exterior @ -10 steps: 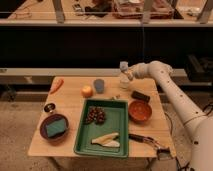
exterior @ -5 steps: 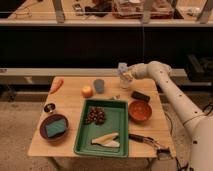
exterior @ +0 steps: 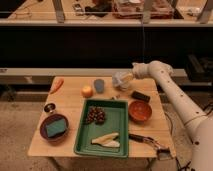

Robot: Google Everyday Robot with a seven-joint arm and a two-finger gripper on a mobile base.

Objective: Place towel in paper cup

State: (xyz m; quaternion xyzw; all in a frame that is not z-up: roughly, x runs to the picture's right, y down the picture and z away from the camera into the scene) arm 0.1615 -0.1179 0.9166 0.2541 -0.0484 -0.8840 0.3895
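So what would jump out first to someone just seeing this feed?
Probably the white arm reaching in from the right, its tool raised over the table's back edge with the pale towel bunched at it. Next, the big green tray at centre front, holding grapes, and the orange bowl to its right.

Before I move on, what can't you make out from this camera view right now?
- Gripper, above the table's back edge: the pale grey-blue wrinkled towel bunched there covers it.
- Short white-cream paper cup: not visible; it may be behind the towel and gripper.
- Small dark round object at the table's left: too small to identify.
- Inside of the grey-blue cup: too blurred to see.
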